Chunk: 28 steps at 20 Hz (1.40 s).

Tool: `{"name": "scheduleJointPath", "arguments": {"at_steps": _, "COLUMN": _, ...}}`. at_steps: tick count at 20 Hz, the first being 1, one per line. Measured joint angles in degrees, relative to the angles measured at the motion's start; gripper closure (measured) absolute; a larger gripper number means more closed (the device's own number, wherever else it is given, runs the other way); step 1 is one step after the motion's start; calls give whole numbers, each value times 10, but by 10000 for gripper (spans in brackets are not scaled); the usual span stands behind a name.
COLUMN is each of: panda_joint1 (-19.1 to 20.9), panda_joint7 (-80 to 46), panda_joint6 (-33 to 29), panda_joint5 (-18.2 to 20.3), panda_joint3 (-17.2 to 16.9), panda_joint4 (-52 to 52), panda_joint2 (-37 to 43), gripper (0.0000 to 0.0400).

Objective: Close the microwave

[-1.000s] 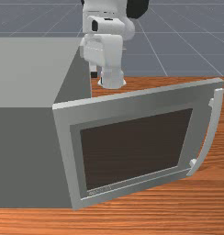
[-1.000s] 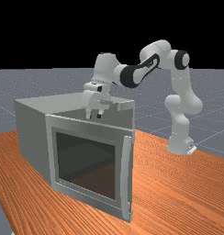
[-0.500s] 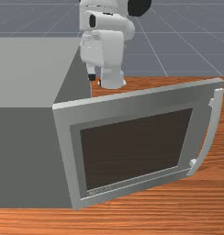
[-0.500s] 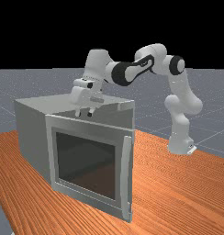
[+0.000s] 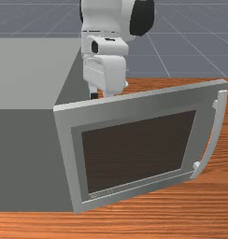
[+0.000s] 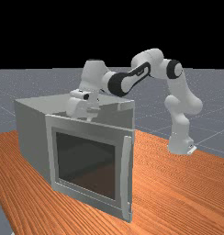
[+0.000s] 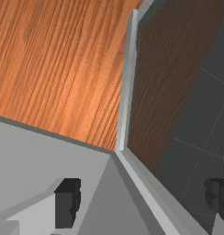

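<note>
The white two-finger end effector (image 5: 100, 96) is sinking, released, behind the open grey rectangular microwave door (image 5: 139, 149) in the front view.

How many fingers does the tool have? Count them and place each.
2, on the tool. In the front view, one finger is at the left, nearer the microwave's body; the other, right of it, reaches behind the door. No third seems hidden.

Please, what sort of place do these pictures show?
Probably a simulated robot workspace: a white arm and a grey microwave stand on a wooden table, with a line-marked grey floor beyond.
</note>
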<state>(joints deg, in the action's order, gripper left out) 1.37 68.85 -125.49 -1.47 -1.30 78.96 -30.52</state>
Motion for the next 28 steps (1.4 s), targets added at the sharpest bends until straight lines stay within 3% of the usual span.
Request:
{"name": "scheduleJointPath", "arguments": {"at_steps": 4, "panda_joint1": -27, "panda_joint7": -48, "panda_joint6": -65, "panda_joint5": -20, "panda_joint3": -4, "panda_joint4": 42, "panda_joint2": 24, "gripper": 0}}
{"name": "scheduleJointPath", "arguments": {"at_steps": 5, "panda_joint1": -17, "panda_joint7": -30, "panda_joint6": 21, "panda_joint5": 25, "panda_joint3": 19, "panda_joint4": -15, "panda_joint2": 0, "gripper": 0}}
{"name": "scheduleJointPath", "arguments": {"at_steps": 7, "panda_joint1": -35, "panda_joint7": -58, "panda_joint6": 23, "panda_joint5": 6, "panda_joint3": 13, "panda_joint4": -18, "panda_joint2": -1, "gripper": 26}}
{"name": "scheduleJointPath", "arguments": {"at_steps": 11, "panda_joint1": -31, "panda_joint7": -59, "panda_joint6": 52, "panda_joint5": 16, "panda_joint3": 14, "panda_joint4": -36, "panda_joint2": -3, "gripper": 7}}
{"name": "scheduleJointPath", "arguments": {"at_steps": 22, "panda_joint1": -30, "panda_joint7": -54, "panda_joint6": -6, "panda_joint5": 25, "panda_joint3": 13, "panda_joint4": 139, "panda_joint2": 116, "gripper": 0}}
{"name": "scheduleJointPath", "arguments": {"at_steps": 23, "panda_joint1": -36, "panda_joint7": -65, "panda_joint6": 45, "panda_joint5": 5, "panda_joint3": 8, "panda_joint4": 116, "panda_joint2": 109, "gripper": 0}}
{"name": "scheduleJointPath", "arguments": {"at_steps": 27, "panda_joint1": -37, "panda_joint7": -65, "panda_joint6": 50, "panda_joint5": 5, "panda_joint3": 8, "panda_joint4": 157, "panda_joint2": 142, "gripper": 0}}
{"name": "scheduleJointPath", "arguments": {"at_steps": 28, "panda_joint1": -29, "panda_joint7": -46, "panda_joint6": -10, "panda_joint5": 40, "panda_joint3": 14, "panda_joint4": 209, "panda_joint2": 169, "gripper": 0}}
